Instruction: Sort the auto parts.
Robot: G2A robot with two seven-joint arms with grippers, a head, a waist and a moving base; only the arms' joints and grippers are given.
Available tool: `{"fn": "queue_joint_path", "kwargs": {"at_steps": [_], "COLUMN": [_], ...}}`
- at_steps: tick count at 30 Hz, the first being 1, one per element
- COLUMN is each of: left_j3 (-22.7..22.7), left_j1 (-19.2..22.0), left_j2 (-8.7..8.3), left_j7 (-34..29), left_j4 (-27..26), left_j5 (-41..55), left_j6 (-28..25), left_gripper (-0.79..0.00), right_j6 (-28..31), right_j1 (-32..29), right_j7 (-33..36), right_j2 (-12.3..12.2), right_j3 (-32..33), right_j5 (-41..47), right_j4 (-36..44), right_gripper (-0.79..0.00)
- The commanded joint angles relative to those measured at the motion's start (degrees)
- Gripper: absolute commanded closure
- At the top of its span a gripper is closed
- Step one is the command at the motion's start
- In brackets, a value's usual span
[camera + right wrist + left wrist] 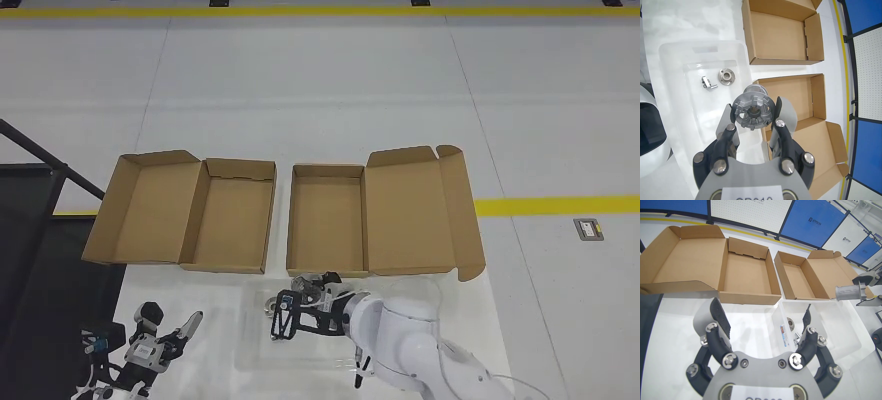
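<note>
White table [677, 323] | right hand [755, 108] clamps spool part [751, 115] above tray [696, 45] edge | left hand [762, 309] wide

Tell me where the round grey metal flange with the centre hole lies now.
The round grey metal flange lies flat in the clear plastic bin, beside the small metal bracket, towards the bin's left end in the top view.

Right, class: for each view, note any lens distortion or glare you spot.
Left wrist view: the yellow floor line bows, fisheye-style. Right wrist view: it curves too, and the clear tray shows pale glare. Top view: the cardboard boxes look straight-edged.
</note>
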State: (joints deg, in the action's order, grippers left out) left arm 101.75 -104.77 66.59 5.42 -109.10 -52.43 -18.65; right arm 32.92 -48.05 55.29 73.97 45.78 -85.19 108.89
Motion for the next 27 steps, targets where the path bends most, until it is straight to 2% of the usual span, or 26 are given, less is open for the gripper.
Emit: {"fn": "queue_joint_path", "kwargs": {"at_steps": [1, 4, 10, 19, 27], "left_j3": [0.00, 0.08, 2.30, 3.29, 2.10], "left_j1": [0.00, 0.26, 0.46, 0.22, -0.27], "left_j2": [0.00, 0.04, 0.04, 0.05, 0.16], "left_j7": [0.00, 0.09, -0.54, -2.63, -3.52], "left_j4": [0.00, -0.11, -0.13, -0.31, -0.06], "left_j5": [0.00, 0.59, 5.13, 8.15, 7.38], "left_j6": [0.00, 0.10, -1.52, -4.19, -5.68], "left_gripper": [-0.785, -0.785, -0.785, -0.785, -0.785], "right_j6": [-2.03, -6.07, -15.85, -15.57, -17.74], "right_j1": [-0.11, 2.90, 14.54, 29.79, 38.64], "right_j7": [-0.29, -0.46, -0.98, -9.03, -12.06], "right_j2": [0.26, 1.25, 4.71, 10.31, 17.25], "right_j3": [0.07, 0.58, -0.76, -4.43, -10.59], "right_j5": [0.83, 4.17, 10.24, 21.25, 26.10], "right_j4": [-1.60, -6.36, -23.28, -52.27, -71.35], "right_gripper": [0.000, 0.000, 0.000, 0.000, 0.000]}}
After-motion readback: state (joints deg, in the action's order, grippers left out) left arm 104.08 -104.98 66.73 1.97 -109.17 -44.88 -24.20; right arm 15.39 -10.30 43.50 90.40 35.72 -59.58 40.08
